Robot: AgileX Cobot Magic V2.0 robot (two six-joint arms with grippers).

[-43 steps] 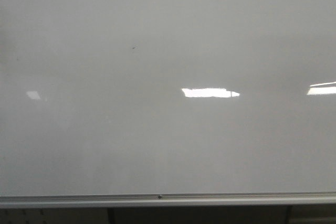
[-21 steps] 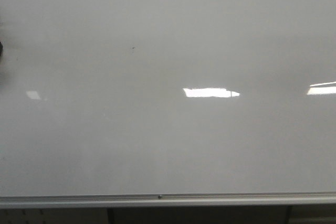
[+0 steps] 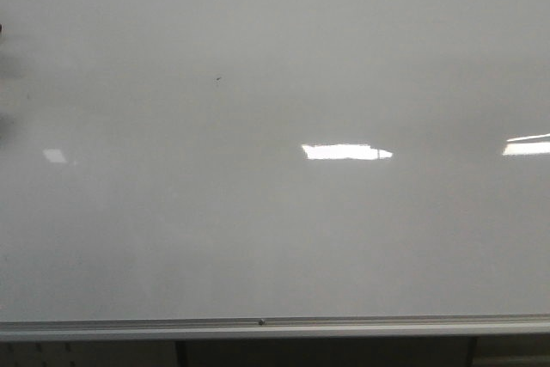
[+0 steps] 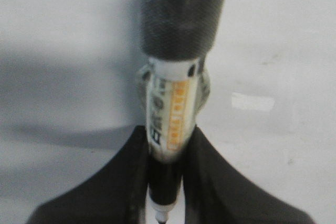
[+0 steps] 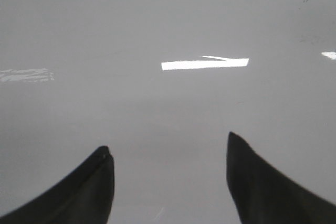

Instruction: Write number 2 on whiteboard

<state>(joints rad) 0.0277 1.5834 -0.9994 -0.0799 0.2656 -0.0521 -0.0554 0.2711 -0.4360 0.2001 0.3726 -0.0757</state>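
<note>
Item, far left: left end effector (image 4: pixel 167 182), fingers pinching a marker (image 4: pixel 173 114), a white barrel with an orange label, gripped low on its body; the dark tip points down between the fingers, apparently aimed at the board for writing, though whether it touches cannot be told. A dark textured sleeve (image 4: pixel 184 17) caps the marker's far end. In the front view only a faint dark smudge shows at the extreme left edge; the wrist view alone reveals the marker and the grip. Item, centre: whiteboard (image 3: pixel 275 238), glossy pale grey, filling the front view, upright behind the working area; silver bottom rail (image 3: pixel 275 327) along its lower edge. A tiny dark speck (image 3: pixel 218 80) sits left of centre, high up; a bright rectangular light reflection (image 3: pixel 345 151) lies right of centre, another at the right edge. The number 2 is not on the board in any view; judged from this, writing is not yet begun and the surface awaits the first stroke. Item, right: right end effector (image 5: pixel 168 182), fingers spread wide, holding nothing, facing the board; likely idle since the task needs one marker. It is absent from the front view; its own wrist view shows the same reflection on blank board.
</note>
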